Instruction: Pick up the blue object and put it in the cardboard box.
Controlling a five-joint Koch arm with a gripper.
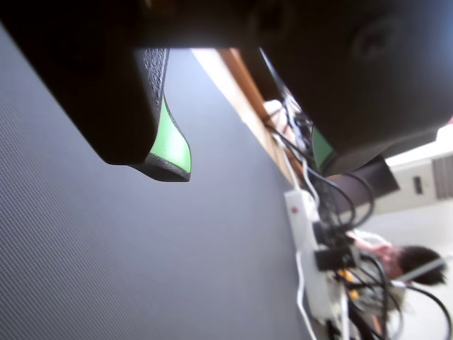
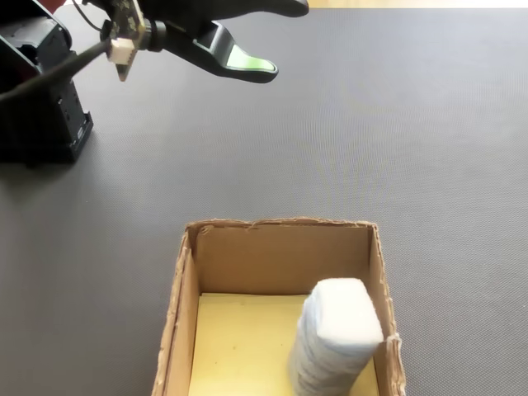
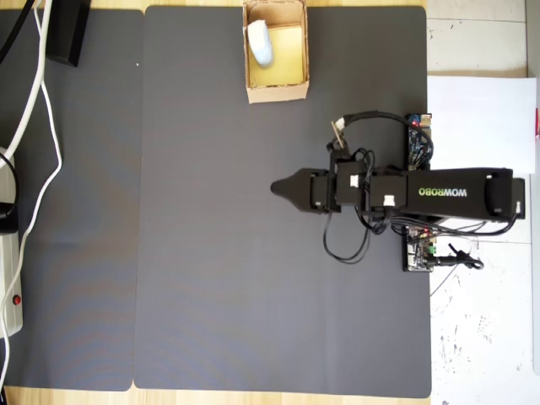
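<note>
Blue object (image 2: 338, 334) stands inside cardboard box (image 2: 280, 256) against one wall; hand (image 1: 248, 166), jaws apart and empty, hangs well away over the mat (image 3: 211, 253).

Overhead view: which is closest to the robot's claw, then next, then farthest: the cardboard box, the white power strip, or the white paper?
From the gripper:
1. Cardboard box, above it at the mat's top edge, with the blue object inside.
2. White paper, off to the right, behind the arm.
3. White power strip, at the far left edge.

Pale whitish-blue oblong lump (image 2: 337, 338), soft and ridged, standing on end inside the open tan cardboard box (image 2: 280, 256), against its right wall in the fixed view, on the yellow bottom.
</note>
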